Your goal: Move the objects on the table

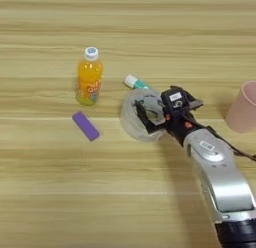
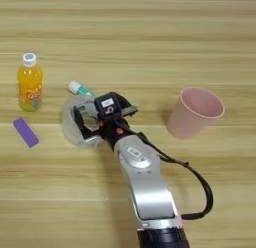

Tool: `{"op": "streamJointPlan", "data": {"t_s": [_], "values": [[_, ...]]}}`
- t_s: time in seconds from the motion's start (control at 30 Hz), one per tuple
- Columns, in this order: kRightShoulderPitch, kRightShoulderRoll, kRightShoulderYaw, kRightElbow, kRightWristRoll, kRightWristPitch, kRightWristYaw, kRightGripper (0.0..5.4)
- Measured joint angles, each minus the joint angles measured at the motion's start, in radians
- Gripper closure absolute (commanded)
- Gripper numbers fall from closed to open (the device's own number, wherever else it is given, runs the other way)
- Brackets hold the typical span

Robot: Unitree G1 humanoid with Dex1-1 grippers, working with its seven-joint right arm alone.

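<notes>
surface: light wood desk (image 2: 150,32) fills both views
grain: horizontal planks, pale yellow-brown, darker seams running left to right
light: even, soft, from above; faint shadow on desk left of the hand (image 2: 85,124)
walls/floor/windows: not visible
beyond hand: bare planks up to top edge

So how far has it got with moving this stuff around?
Nothing looks clearly moved yet. Right now the gripper is down at the clear tape roll, its black fingers reaching into the ring; it is not gripped. The juice bottle stands upright and the purple block lies flat, both apart from the arm. A pink cup and a white-capped tube also sit on the table.
</notes>
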Motion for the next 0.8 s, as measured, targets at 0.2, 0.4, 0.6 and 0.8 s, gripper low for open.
{"op": "streamJointPlan", "data": {"t_s": [0.2, 0.4, 0.6, 0.8], "values": [[0.001, -0.024, -0.038, 0.013, 0.0, 0.0, -0.002, 0.05], [0.005, -0.051, -0.067, 0.022, 0.0, -0.003, -0.004, 0.05], [0.013, -0.071, -0.076, 0.019, -0.002, -0.003, -0.004, 0.05], [0.033, -0.102, -0.097, 0.01, -0.005, -0.004, -0.004, 0.05]]}}
